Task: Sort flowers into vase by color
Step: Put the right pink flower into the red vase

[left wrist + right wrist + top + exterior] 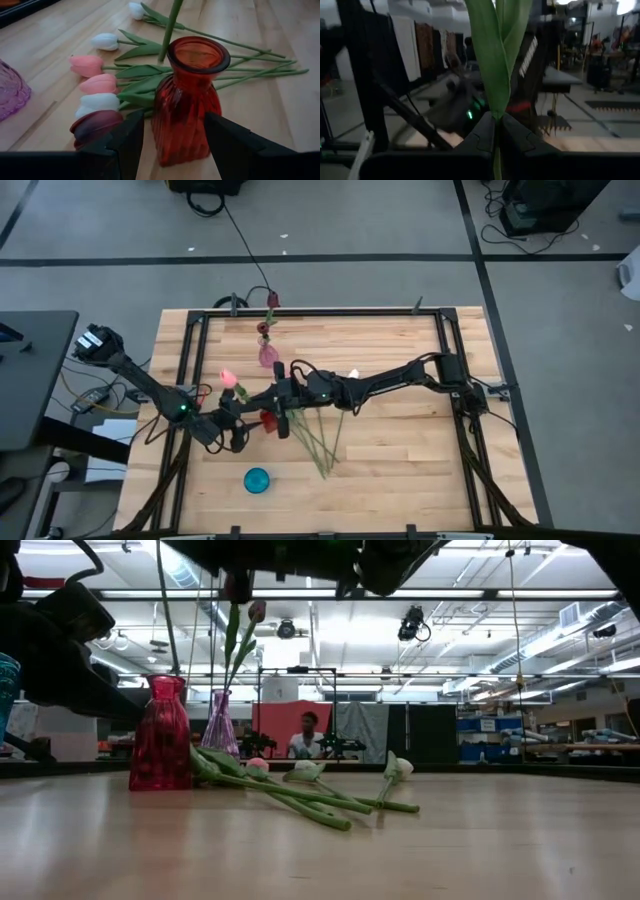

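A ribbed red glass vase [186,100] [268,421] [160,735] stands upright on the table. My left gripper [175,135] [240,425] is open and level, with one finger close on each side of the vase's belly. My right gripper [496,117] [281,402] is above the vase, shut on a tulip's green stem. That stem [170,27] comes down just behind the vase's mouth; its head is pink. Several tulips [100,82] [300,788] with white, pink and maroon heads lie flat on the wood behind the vase. My left gripper: its fingers [220,135] flank the red vase's lower body from the table's left side; whether they touch the glass, I cannot tell. My right gripper pinches the tulip's stem [496,111] just below a long leaf [495,55], fingers across it. The flower is lifted clear and upright, with its lower stem hanging below the fingers.
A pink-purple glass vase [268,356] [220,725] [10,90] stands farther back holding two tulips [240,620]. A blue vase [257,480] sits near the table's near edge. A black frame [320,312] rims the table. A person [308,735] shows in the room behind.
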